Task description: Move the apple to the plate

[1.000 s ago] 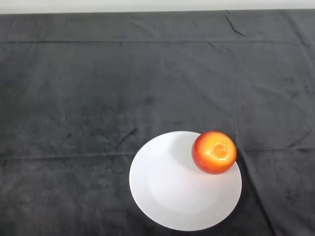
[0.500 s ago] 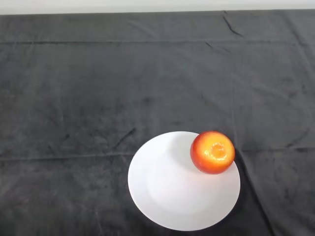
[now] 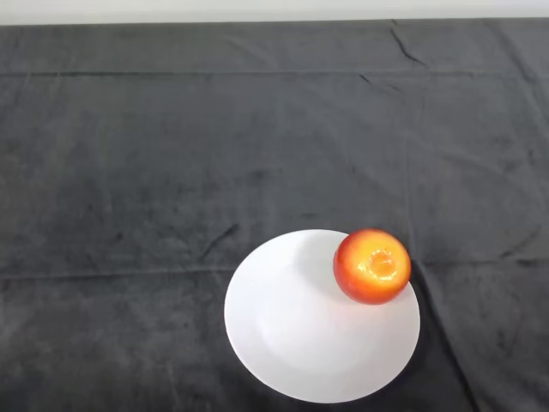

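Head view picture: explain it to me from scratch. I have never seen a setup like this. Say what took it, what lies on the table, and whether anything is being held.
The picture comes from a camera on the head of a humanoid robot that stands at a table and looks down at it. A dark cloth covers the table. On it lies a white plate, near the lower edge of the view. A red-orange apple sits at the plate's far right rim, partly overlapping the edge. No part of the robot shows here, neither arm nor hand, so nothing is being held. The apple simply rests there by itself.
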Available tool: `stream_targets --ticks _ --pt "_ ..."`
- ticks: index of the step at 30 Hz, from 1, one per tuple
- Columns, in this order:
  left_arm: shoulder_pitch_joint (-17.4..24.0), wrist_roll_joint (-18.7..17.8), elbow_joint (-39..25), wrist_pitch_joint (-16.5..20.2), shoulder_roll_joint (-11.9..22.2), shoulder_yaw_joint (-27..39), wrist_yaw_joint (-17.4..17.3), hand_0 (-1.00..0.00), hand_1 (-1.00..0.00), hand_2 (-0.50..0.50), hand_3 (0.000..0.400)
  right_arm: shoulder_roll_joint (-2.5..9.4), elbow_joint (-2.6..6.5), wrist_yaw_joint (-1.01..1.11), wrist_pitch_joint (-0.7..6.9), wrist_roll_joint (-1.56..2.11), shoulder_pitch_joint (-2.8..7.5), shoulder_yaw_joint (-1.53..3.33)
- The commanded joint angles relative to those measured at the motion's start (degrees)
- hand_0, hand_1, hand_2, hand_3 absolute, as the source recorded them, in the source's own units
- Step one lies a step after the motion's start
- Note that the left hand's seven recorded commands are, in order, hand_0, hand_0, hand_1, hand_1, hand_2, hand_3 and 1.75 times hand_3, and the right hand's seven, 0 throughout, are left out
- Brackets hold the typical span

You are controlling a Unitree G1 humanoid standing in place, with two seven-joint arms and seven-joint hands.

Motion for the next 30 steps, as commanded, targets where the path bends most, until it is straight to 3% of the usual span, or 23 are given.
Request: stream_targets --ticks 1,10,30 --pt "0.8 -1.0 2.8 -1.7 4.4 1.9 1.4 0.00 0.00 0.00 0.000 -1.77 0.07 0.00 0.46 -0.06 0.66 -1.06" --pt "-1.9 -1.4 6.4 -1.3 4.2 3.6 3.0 0.00 0.00 0.00 0.000 -1.81 0.14 0.00 0.49 -0.06 0.67 -1.13" --pt "-3.7 -2.3 8.9 -1.6 4.2 5.0 0.8 0.00 0.00 0.00 0.000 -1.86 0.24 -0.02 0.55 -0.09 0.67 -1.27"
